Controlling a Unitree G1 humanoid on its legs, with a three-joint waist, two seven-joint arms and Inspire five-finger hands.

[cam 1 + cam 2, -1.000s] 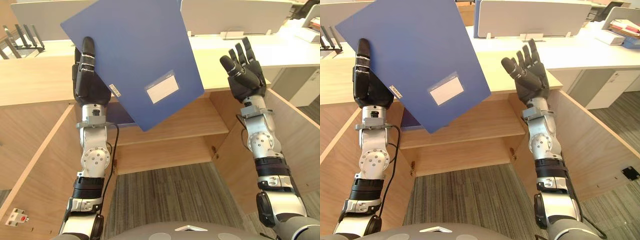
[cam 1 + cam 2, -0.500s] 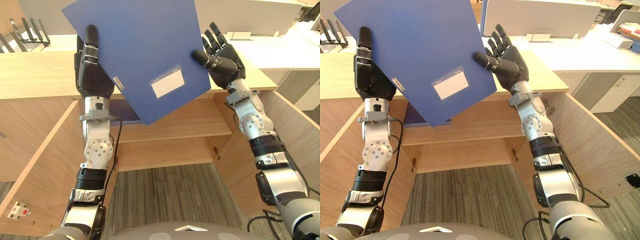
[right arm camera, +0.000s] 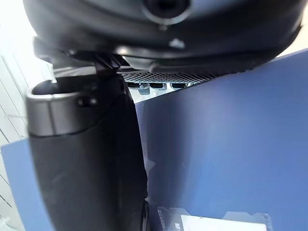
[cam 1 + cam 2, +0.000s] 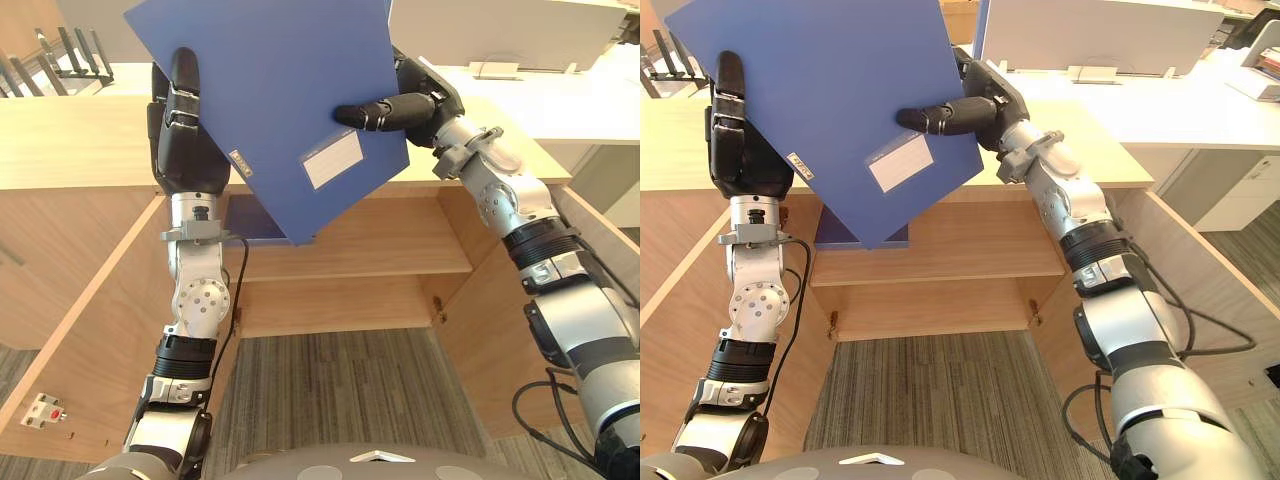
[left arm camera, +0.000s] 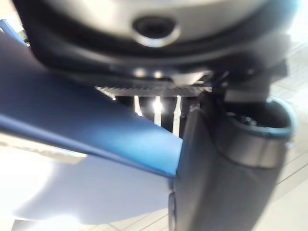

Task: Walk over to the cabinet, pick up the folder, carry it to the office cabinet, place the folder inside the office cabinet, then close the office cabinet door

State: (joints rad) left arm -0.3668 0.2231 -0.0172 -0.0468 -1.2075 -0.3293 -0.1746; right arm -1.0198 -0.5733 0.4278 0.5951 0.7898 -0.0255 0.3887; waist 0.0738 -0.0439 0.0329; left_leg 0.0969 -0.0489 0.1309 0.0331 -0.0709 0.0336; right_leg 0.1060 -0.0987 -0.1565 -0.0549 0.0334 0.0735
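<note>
While I hold the blue folder (image 4: 280, 90) up at twelve o'clock, above the open office cabinet (image 4: 340, 300), both my hands are clamped on it. My left hand (image 4: 180, 150) pinches the nine o'clock edge, thumb on the front cover. My right hand (image 4: 420, 100) takes the three o'clock edge, thumb laid across the front just above the white label (image 4: 333, 159), with the fingers behind the cover.

The folder hangs tilted, one corner pointing down at six o'clock. I judge that corner the likeliest trouble: if I lower it as it is, it could catch the front edge of the cabinet's top surface (image 4: 70, 150) or strike the shelf (image 4: 400, 240) before the folder lies flat. The cover looks smooth, and each hand grips it only at an edge, so uneven pull between my arms could twist it loose.

Inside the cabinet, the shelf carries a dark blue item (image 4: 830, 232) at its nine o'clock end, partly hidden behind the folder; I cannot tell what it is. The rest of the shelf shows bare wood. Steering too far left could jam the folder against that item. Both doors, the left door (image 4: 70, 340) and the right door (image 4: 1200, 290), stand wide open.
</note>
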